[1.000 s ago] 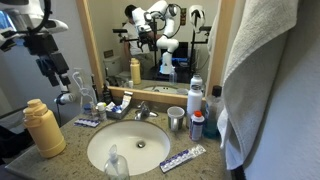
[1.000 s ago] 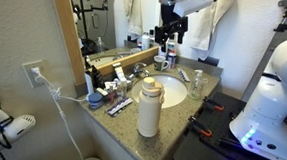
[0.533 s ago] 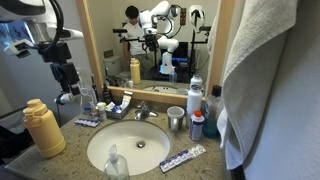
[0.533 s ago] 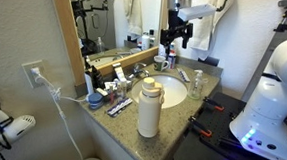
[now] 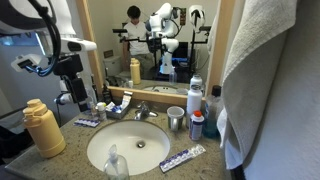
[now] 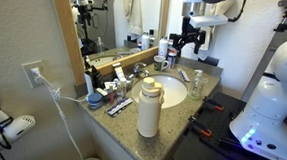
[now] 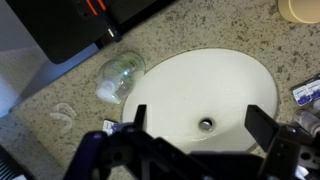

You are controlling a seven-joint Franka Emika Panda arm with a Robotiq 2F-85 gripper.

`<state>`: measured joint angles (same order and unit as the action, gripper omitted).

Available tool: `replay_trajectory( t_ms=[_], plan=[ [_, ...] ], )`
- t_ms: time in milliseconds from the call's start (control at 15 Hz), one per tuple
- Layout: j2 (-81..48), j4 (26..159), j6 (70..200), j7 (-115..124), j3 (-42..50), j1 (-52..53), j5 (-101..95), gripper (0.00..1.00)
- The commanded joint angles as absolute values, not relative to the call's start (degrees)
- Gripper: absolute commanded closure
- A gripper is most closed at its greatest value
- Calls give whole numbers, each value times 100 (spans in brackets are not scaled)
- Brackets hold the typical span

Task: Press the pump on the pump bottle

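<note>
The small clear pump bottle (image 5: 115,162) stands on the granite counter at the near rim of the sink (image 5: 160,140), with its pale pump on top. In the wrist view the bottle (image 7: 120,76) is seen from above, beside the basin's upper left rim. My gripper (image 7: 198,125) is open and empty, high over the basin, with the drain between its fingers. In both exterior views the gripper (image 5: 78,97) (image 6: 191,39) hangs above the counter, well apart from the bottle (image 6: 196,84).
A large mustard-yellow bottle (image 5: 40,128) stands on the counter corner. A white bottle with a blue label (image 5: 196,96), a metal cup (image 5: 176,120), a faucet (image 5: 143,110) and a toothpaste tube (image 5: 183,158) ring the sink. A towel (image 5: 270,70) hangs at the side.
My arm has moved sideways and a little lower, from beside the mirror to over the sink. The gripper stays open and empty. The bottles have not moved.
</note>
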<state>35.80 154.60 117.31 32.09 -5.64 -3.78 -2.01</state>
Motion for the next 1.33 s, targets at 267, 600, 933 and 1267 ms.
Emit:
replay_trajectory(
  t_ms=[267,600,933,1267],
  plan=[
    [4102,15944,11992,3388,-342,-1096,-135,0],
    [3946,15861,12230,3416,-161,-1439,-100,0],
    [3786,15804,12292,3493,-104,-1701,-156,0],
    [3620,15816,12329,3700,-84,-1820,-155,0]
  ],
)
